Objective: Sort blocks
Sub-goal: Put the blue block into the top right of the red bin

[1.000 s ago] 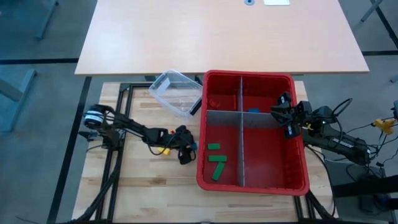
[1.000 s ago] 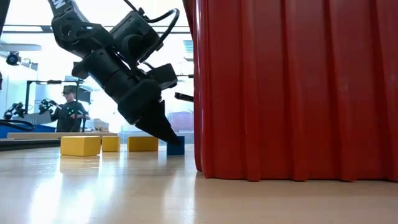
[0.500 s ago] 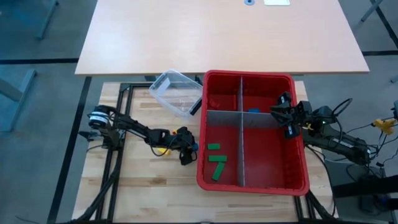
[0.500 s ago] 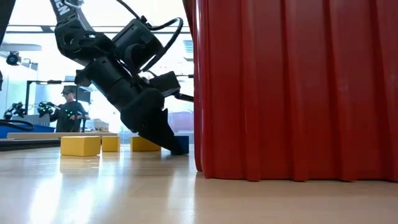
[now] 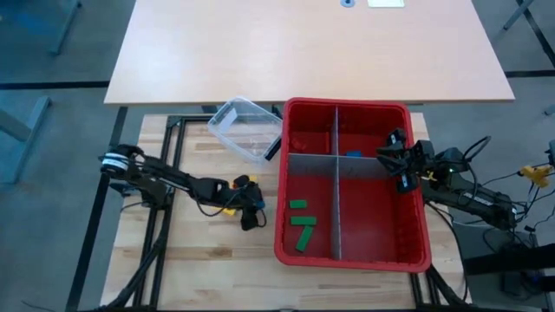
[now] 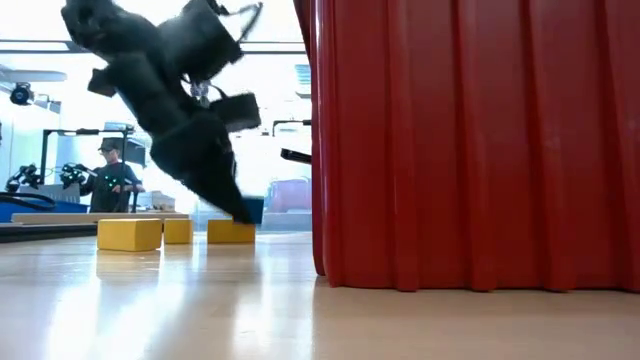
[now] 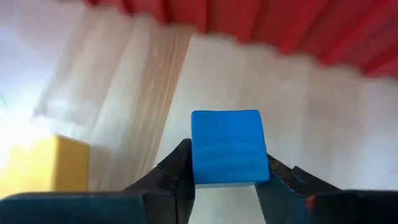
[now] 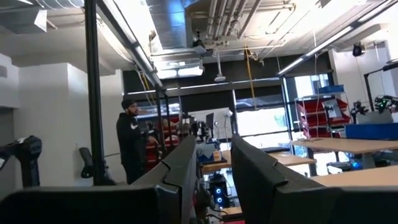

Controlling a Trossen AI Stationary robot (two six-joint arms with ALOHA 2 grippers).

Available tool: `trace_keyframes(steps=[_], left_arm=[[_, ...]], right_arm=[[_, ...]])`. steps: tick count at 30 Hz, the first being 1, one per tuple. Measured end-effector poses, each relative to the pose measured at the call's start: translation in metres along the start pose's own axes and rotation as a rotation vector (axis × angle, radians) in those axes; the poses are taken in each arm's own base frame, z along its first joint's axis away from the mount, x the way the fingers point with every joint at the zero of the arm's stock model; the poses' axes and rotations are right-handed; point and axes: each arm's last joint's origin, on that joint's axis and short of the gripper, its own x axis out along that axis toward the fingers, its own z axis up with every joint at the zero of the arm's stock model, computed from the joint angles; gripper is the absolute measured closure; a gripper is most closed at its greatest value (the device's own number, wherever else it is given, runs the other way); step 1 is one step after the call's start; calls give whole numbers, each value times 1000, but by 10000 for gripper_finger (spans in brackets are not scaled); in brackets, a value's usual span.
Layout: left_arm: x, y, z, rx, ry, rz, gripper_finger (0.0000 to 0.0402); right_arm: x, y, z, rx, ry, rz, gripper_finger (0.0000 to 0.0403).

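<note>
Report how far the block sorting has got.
Done: green blocks lie in one compartment of the red bin, a blue one in another. In hand: left gripper holds a blue cube. Left: yellow blocks on the table. Right gripper waits over the bin.

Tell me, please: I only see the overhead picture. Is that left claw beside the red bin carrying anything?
Observer: Yes. Its wrist camera shows the left gripper shut on a blue block.
Visitor: Is it resting on the table?
Observer: No. The low view shows it hanging just above the wood, near three yellow blocks.
Visitor: And the right claw?
Observer: Its wrist camera shows the right gripper open and holding nothing.
</note>
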Motion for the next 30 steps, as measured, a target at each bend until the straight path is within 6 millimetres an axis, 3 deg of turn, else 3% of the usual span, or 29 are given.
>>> trace_keyframes(steps=[17, 23, 30], left_arm=[[-104, -19, 30, 109, -448, 156, 294], [-113, -21, 43, 202, -583, 217, 294], [-106, -21, 48, 274, -600, 458, 294]], right_arm=[[15, -10, -16, 140, 111, -39, 287], [28, -16, -20, 277, 93, -40, 289], [45, -25, -31, 359, 152, -70, 274]])
